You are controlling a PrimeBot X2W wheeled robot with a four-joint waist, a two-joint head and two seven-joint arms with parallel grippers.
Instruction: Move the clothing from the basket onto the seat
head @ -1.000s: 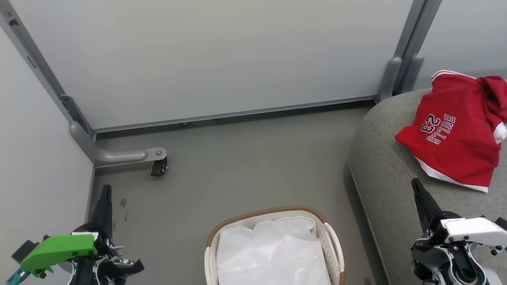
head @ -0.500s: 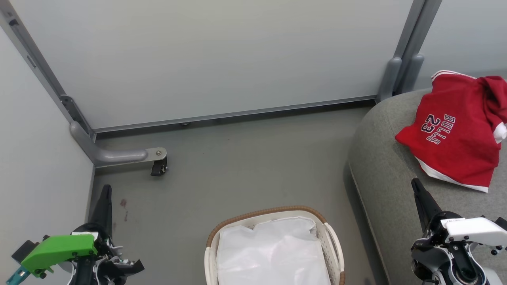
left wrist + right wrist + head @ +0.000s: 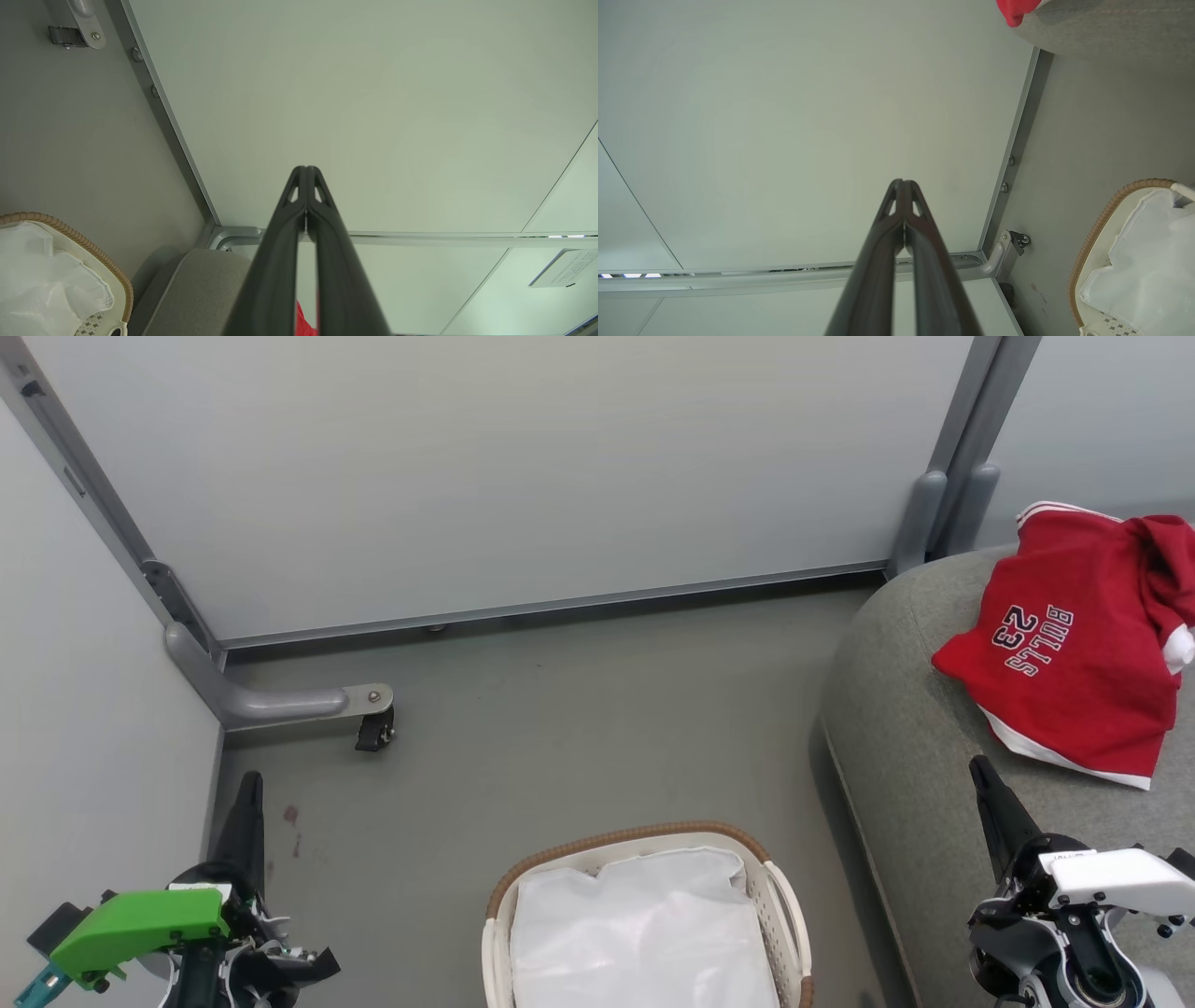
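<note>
The red clothing (image 3: 1074,644), printed "BULLS 23" with white trim, lies on the grey seat (image 3: 906,747) at the right; a red scrap of the clothing (image 3: 1015,10) shows on the seat (image 3: 1101,28) in the right wrist view. The white basket (image 3: 782,896) with its brown rim sits on the floor at bottom centre, holding a plain white sheet (image 3: 644,933). My left gripper (image 3: 248,782) is shut and empty at the lower left. My right gripper (image 3: 979,768) is shut and empty above the seat's front, below the clothing. The basket (image 3: 119,284) also appears in the left wrist view.
Pale partition panels (image 3: 523,476) close off the back and left side. A grey panel foot with a black caster (image 3: 373,728) stands on the grey floor (image 3: 579,728) at the left. Open floor lies between the basket, the panels and the seat.
</note>
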